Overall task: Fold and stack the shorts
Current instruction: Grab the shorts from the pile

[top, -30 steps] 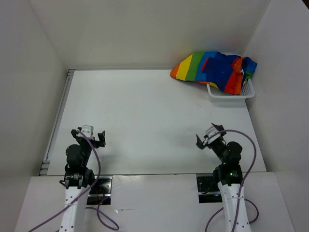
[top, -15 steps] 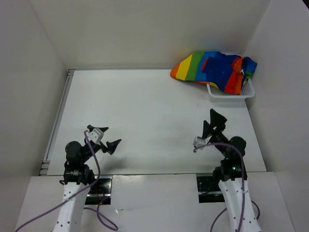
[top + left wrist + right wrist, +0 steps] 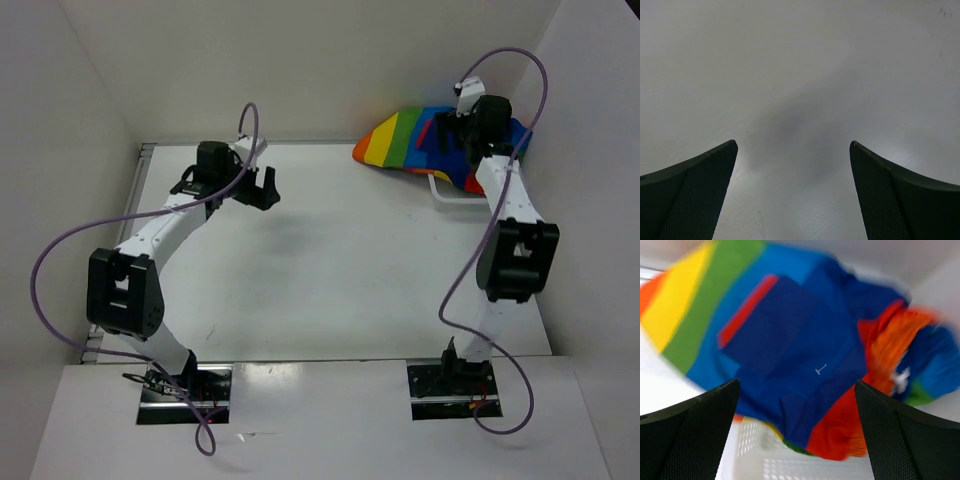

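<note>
The shorts (image 3: 398,138) are a crumpled heap of rainbow stripes that lies over the white lattice basket (image 3: 470,192) at the table's far right corner and spills onto the table to its left. In the right wrist view the shorts (image 3: 790,325) fill the frame, blue patch pocket up, with the basket (image 3: 790,467) under them. My right gripper (image 3: 452,135) hangs open just above the heap, and nothing sits between its fingers (image 3: 705,430). My left gripper (image 3: 262,192) is open over bare table at the far left-centre, and its wrist view shows only tabletop between its fingers (image 3: 695,195).
White walls close in the table at the back and on both sides. A metal rail (image 3: 122,240) runs along the table's left edge. The right arm (image 3: 515,250) stretches up along the right side, and the left arm (image 3: 150,235) arcs up the left side.
Both arms have swung out from their folded pose at the near edge. The right one now reaches over the shorts, and the left one reaches to the far left-centre. Both grippers stayed open.
</note>
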